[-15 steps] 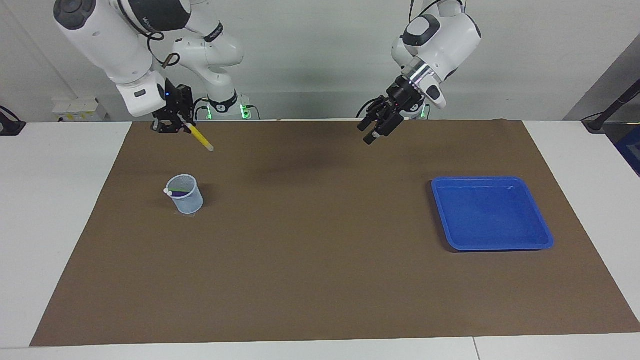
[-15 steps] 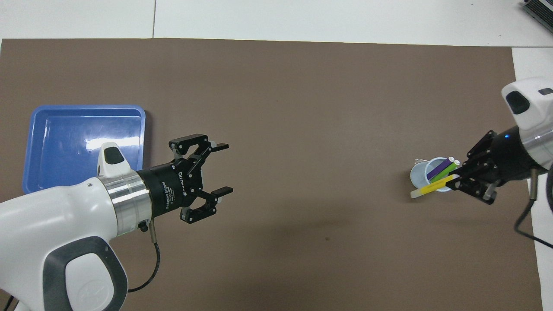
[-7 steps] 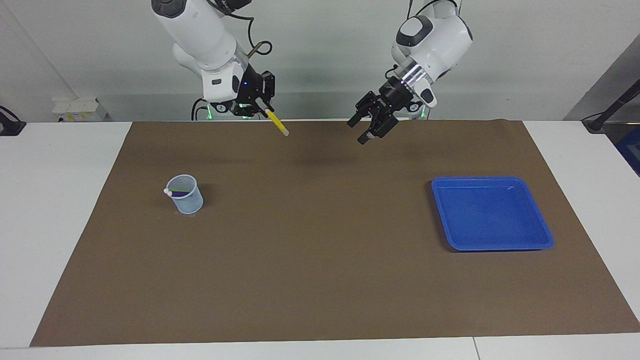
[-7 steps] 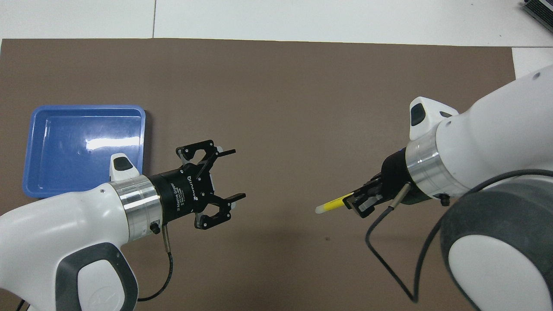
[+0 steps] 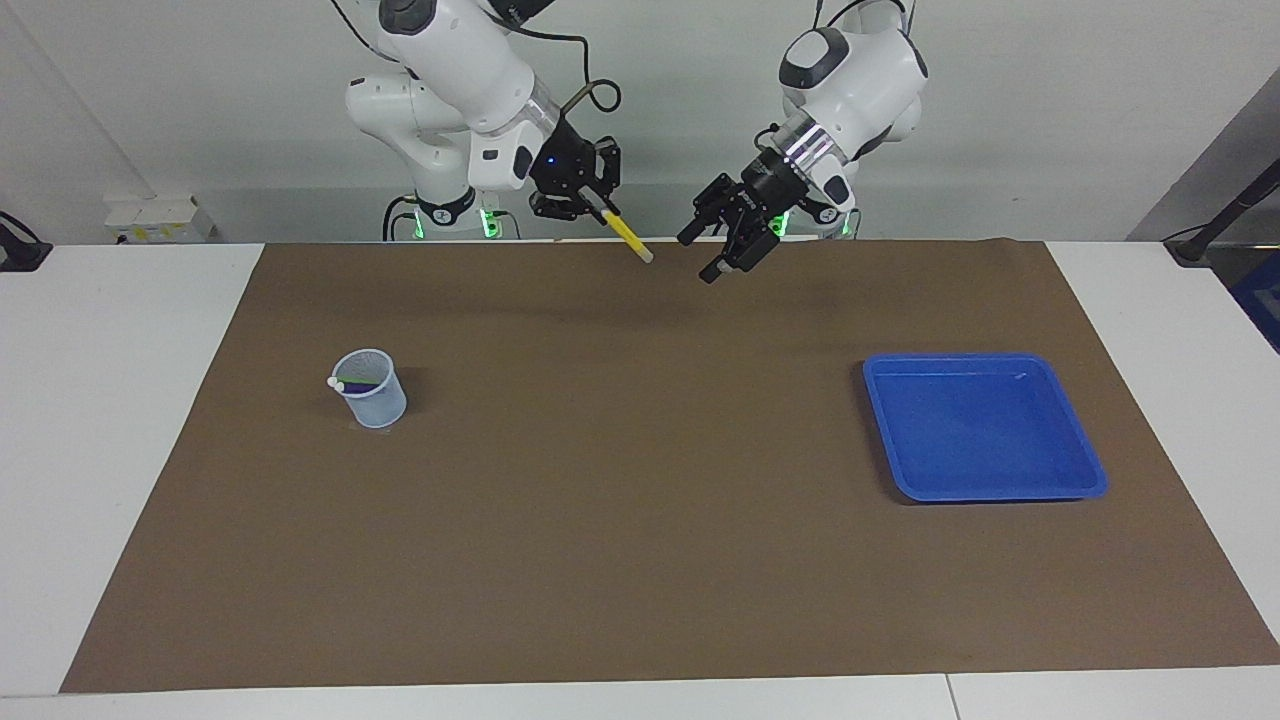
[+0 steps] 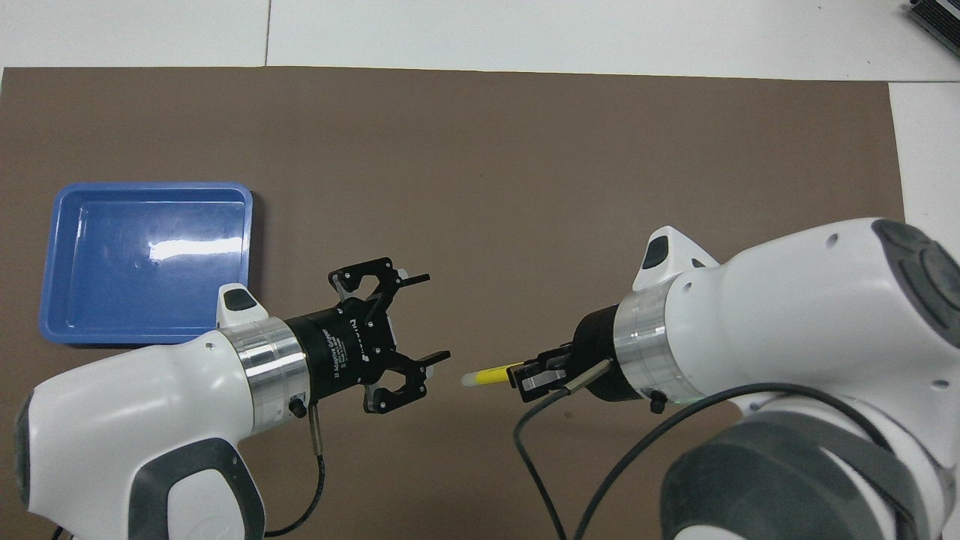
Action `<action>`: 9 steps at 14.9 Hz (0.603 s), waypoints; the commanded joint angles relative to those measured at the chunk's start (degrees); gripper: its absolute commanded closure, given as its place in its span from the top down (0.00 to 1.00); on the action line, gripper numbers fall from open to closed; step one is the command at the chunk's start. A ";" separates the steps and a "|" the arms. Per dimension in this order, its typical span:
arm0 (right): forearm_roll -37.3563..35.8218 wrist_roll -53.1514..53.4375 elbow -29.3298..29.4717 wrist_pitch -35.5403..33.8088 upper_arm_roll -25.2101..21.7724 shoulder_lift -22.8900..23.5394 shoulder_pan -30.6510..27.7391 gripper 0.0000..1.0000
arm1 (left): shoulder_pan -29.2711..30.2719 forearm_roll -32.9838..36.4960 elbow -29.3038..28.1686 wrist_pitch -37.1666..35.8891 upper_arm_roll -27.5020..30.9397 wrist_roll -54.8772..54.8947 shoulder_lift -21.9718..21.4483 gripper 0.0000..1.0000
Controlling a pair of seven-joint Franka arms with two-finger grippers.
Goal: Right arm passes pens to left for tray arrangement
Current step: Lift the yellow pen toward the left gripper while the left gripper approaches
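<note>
Facing view: right gripper (image 5: 597,207), clamped on the yellow pen (image 5: 628,235), angles its pale tip toward the left gripper (image 5: 712,253), which gapes to receive it above the table (image 5: 620,480). Overhead view: tray (image 6: 46,330) waits bare at the left arm's end.

One camera sat high across the table (image 5: 150,420) and faced the two robots, far enough off to take in the whole brown mat (image 5: 640,560). The other looked steeply down from above the robots' own end (much closer in). Both showed the mat and the blue tray (image 5: 1085,462) (image 6: 52,330), half a turn apart.
</note>
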 commanded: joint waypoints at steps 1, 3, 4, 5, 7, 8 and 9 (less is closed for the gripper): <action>1.81 3.48 -2.46 3.37 0.14 -1.90 1.85 0.00 | -0.96 -1.05 -0.66 1.42 -1.62 -2.28 -0.66 0.91; 1.72 3.48 -2.98 4.25 0.06 -1.99 2.30 0.00 | -0.96 -0.96 -1.10 0.98 -2.50 -2.28 -1.10 0.91; 1.72 3.31 -3.07 4.17 0.14 -1.99 2.21 0.00 | -1.04 -0.96 -1.28 -0.33 -2.59 -2.20 -1.27 0.91; 1.72 3.31 -3.07 4.17 0.14 -1.99 2.21 0.00 | -0.96 -0.62 -1.28 -3.73 -2.50 -2.20 -1.45 0.91; 1.72 3.40 -3.07 4.17 0.14 -1.99 2.21 0.00 | 1.23 0.61 -0.49 -10.33 -2.32 -1.93 -1.88 0.91; 1.72 3.31 -3.07 4.17 0.14 -1.99 2.21 0.00 | 2.81 1.23 0.12 -11.92 -2.41 -1.93 -1.97 0.91; 1.72 3.31 -3.07 4.17 0.14 -1.99 2.30 0.00 | 3.08 2.10 0.47 -13.68 -2.33 -1.93 -1.98 0.91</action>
